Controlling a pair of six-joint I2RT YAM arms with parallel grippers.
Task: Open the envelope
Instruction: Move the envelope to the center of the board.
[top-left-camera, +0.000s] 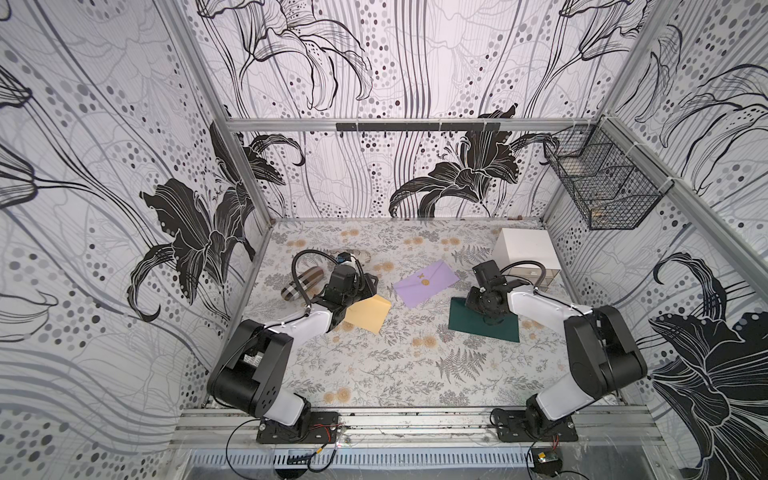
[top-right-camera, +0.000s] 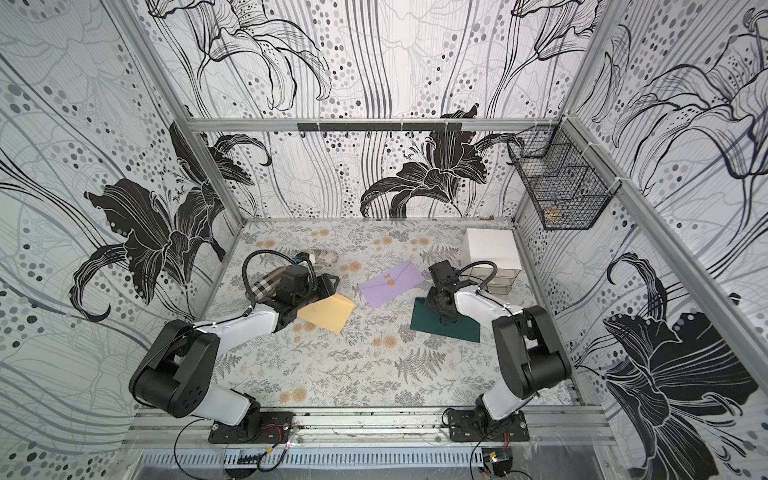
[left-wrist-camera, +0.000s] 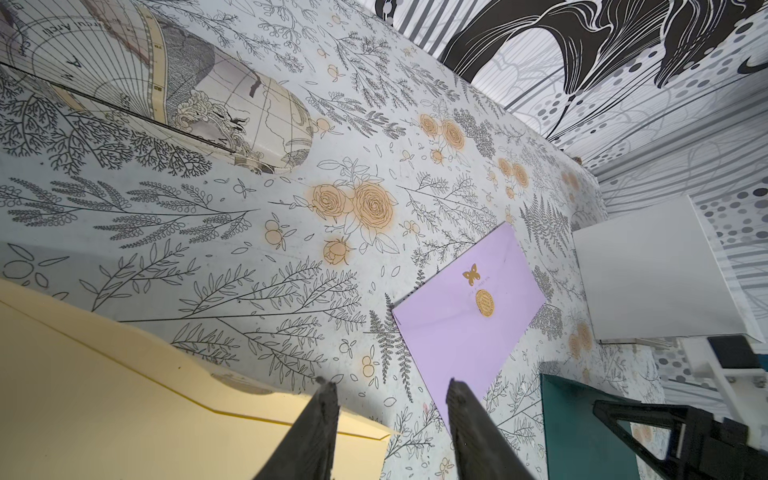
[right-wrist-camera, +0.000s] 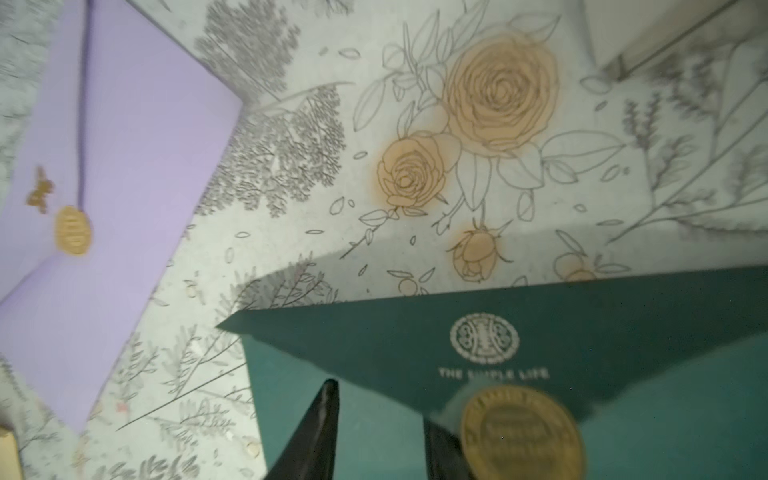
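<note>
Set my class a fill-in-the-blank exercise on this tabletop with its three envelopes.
1. The right gripper hangs over the dark green paper envelope, which carries a round ___ seal.
2. The lilac paper envelope, lying between the other two, bears a small gold ___.
3. The pale yellow paper envelope lies partly under the left gripper, whose jaws stand ___.
Missing words: gold, butterfly, open.
</note>
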